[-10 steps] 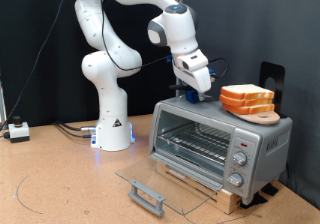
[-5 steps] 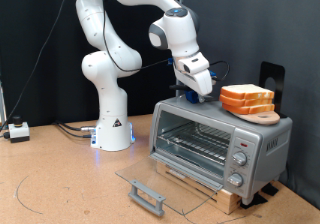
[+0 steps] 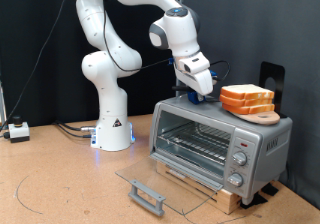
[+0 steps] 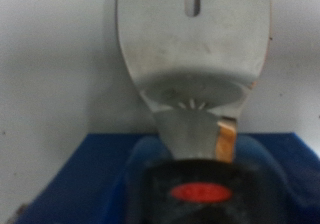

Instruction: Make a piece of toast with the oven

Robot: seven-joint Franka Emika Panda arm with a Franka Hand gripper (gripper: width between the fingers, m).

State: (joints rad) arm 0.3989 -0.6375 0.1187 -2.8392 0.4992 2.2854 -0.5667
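**Spatula in hand above the open oven**

My gripper (image 3: 196, 91) hung just over the top of the oven (image 3: 215, 139), towards the exterior view's left end of its roof, beside the stack of bread slices (image 3: 246, 100) sitting on a round board there. In the wrist view a metal spatula (image 4: 193, 59) ran out from between my fingers, its slotted blade pointing away, so my pincer was closed on its handle. The glass door (image 3: 160, 179) lay flat open, and the wire rack (image 3: 192, 142) inside looked bare; no single slice had been separated that I could see.

I judged a slice to be light, soft and easily crumbled, better lifted from beneath on the blade than pinched at its crust.

No brand or lettering was legible; the knob markings were too small.
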